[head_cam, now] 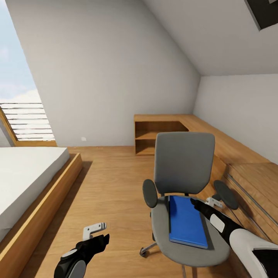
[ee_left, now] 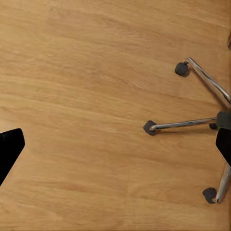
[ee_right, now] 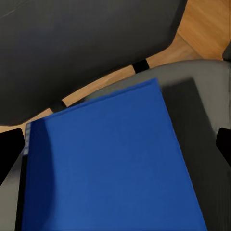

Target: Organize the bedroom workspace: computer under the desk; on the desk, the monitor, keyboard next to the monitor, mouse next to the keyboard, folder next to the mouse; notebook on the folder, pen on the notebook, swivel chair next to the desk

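Observation:
The grey swivel chair (head_cam: 184, 162) stands on the plank floor, its seat toward me. A bright blue folder (head_cam: 186, 222) with a black spine edge lies flat on the seat. My right gripper (head_cam: 204, 202) hovers open just above the folder's far right corner. In the right wrist view the folder (ee_right: 110, 163) lies between the spread fingertips (ee_right: 9, 151), with the chair back (ee_right: 86, 43) behind it. My left gripper (head_cam: 96, 234) hangs open over bare floor, left of the chair. Past it, the left wrist view looks down on the chair's metal star base (ee_left: 192, 123) and casters.
A bed (head_cam: 23, 173) on a wooden platform fills the left side. Light wooden low cabinets (head_cam: 231, 148) run along the back and right walls, close behind the chair. Open plank floor (head_cam: 112, 185) lies between bed and chair. A slatted window (head_cam: 27, 119) is at the far left.

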